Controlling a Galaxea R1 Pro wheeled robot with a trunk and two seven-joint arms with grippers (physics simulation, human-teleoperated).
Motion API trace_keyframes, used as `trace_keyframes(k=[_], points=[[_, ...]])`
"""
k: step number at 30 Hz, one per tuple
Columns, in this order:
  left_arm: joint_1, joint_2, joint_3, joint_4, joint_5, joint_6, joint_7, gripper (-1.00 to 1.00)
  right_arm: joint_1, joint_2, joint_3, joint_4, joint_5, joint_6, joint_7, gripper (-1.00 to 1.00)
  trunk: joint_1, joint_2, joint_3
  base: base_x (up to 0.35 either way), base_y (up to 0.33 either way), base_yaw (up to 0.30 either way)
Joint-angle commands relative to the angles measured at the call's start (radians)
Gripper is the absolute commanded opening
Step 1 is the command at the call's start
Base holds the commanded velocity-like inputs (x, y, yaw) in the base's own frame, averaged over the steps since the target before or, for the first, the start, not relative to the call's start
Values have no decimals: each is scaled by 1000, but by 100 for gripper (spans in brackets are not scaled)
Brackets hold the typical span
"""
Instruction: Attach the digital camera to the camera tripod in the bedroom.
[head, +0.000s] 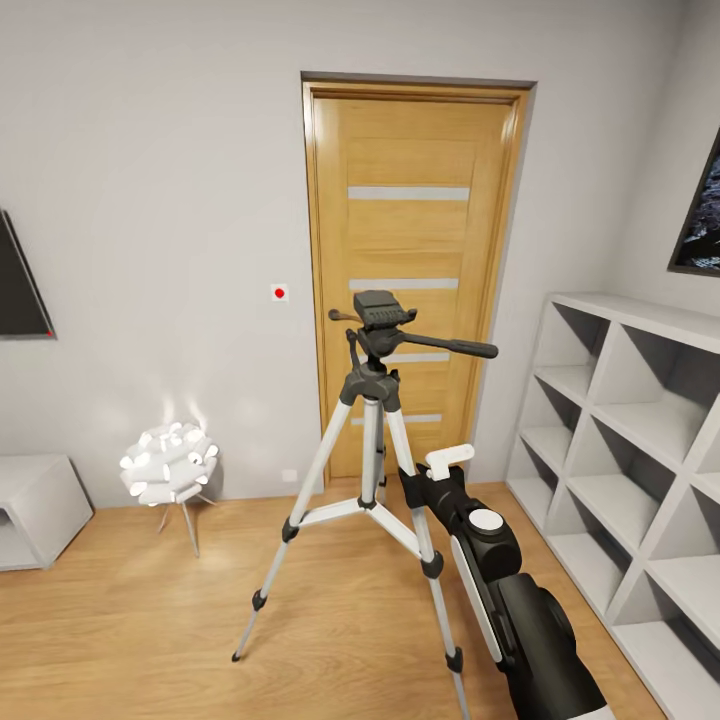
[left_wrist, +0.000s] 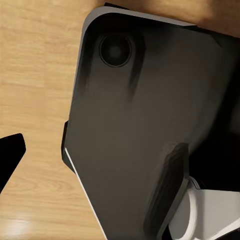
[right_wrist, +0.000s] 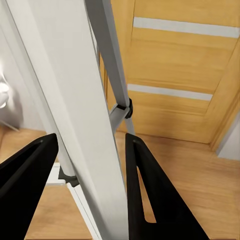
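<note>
Your right arm (head: 520, 600), at the lower right of the head view, is glossy black with a white side stripe, a round white cap and a white bracket; your right gripper (right_wrist: 90, 190) has black, tapering fingers.

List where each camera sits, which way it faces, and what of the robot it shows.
Head view: high on the robot, looking forward and down at the tripod, door and shelf; the right arm reaches toward a tripod leg.
Left wrist view: faces the wood floor past a dark body panel; one fingertip shows.
Right wrist view: looks along both fingers, which straddle a tripod leg, toward the door.
Shared: head and right wrist views both show tripod and door.
</note>
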Motion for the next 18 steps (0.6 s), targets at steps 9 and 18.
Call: trace_keyframes(k=[9,18], points=[[1,-1,1,-2,6,-1,0,100,-1,1,1,1,12,6,7,-100,0,-1,-1,0,0,0],[1,-2,0,-2,5,-1,0,100,-1,1,2,2,11,6,7,-100,0,-1,-1,0,16,0]])
